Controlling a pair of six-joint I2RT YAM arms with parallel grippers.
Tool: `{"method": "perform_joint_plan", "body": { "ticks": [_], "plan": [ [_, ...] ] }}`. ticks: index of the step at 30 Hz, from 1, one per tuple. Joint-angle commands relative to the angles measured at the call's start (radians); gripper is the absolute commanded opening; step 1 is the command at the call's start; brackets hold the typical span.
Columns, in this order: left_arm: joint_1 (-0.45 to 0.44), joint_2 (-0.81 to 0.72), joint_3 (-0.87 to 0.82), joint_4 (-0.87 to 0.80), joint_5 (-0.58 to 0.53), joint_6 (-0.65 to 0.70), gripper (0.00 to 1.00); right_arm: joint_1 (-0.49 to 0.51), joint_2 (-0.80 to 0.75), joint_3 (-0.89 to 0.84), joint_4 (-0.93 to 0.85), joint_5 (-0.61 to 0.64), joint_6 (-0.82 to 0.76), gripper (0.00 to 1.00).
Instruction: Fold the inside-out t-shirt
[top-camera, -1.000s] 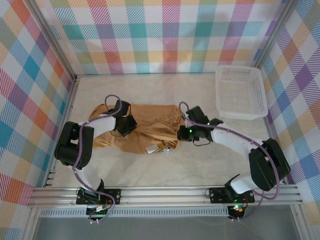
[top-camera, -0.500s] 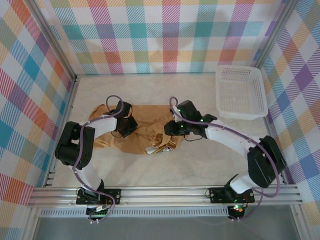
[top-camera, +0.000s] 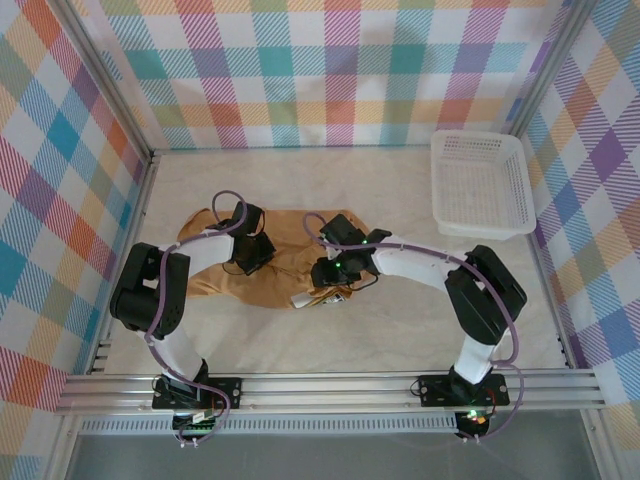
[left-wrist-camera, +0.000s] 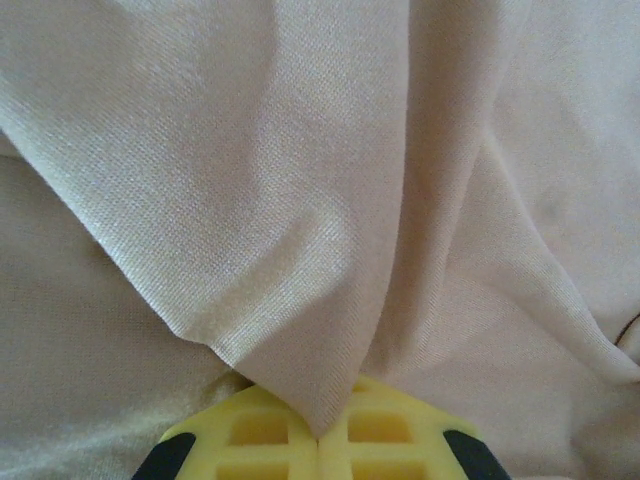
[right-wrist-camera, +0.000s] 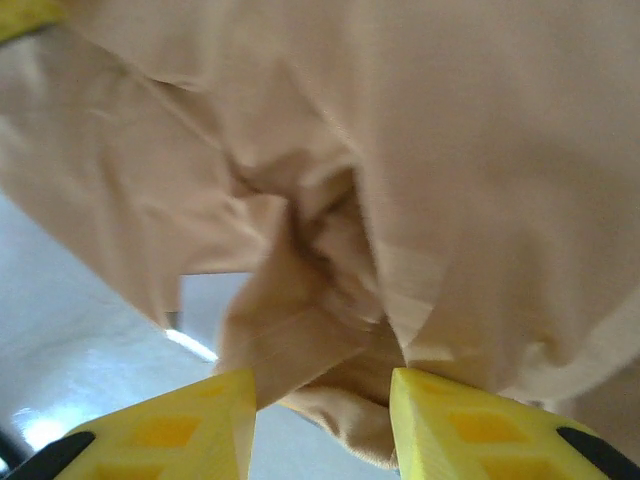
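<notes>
The tan inside-out t-shirt lies bunched on the table between both arms, its white label at the near edge. My left gripper rests on the shirt's left part. In the left wrist view its yellow fingers are shut on a fold of the shirt. My right gripper sits over the shirt's right part. In the right wrist view its gripper is open, fingers apart, with a crumpled lump of shirt loose between them.
A white mesh basket stands at the back right corner. Plaid walls enclose the table on three sides. Bare tabletop lies in front of and to the right of the shirt.
My right gripper has moved left across the shirt, and its jaws have gone from shut to open. The left gripper stays put.
</notes>
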Motion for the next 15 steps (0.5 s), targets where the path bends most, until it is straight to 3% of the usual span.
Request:
{"method": "perform_joint_plan", "body": {
  "ticks": [1,4,8,15],
  "plan": [
    [-0.008,0.005,0.019,-0.043,-0.011,0.016,0.00,-0.019,0.028,-0.001,-0.090,0.144,0.070,0.40],
    [-0.008,0.002,0.020,-0.048,-0.016,0.019,0.00,-0.043,0.007,-0.036,-0.095,0.190,0.116,0.43],
    [-0.008,0.004,0.022,-0.048,-0.016,0.022,0.00,-0.046,-0.018,-0.057,-0.050,0.139,0.104,0.45],
    [-0.008,0.007,0.024,-0.047,-0.013,0.021,0.00,-0.019,-0.113,-0.028,-0.094,0.142,0.158,0.38]
  ]
}}
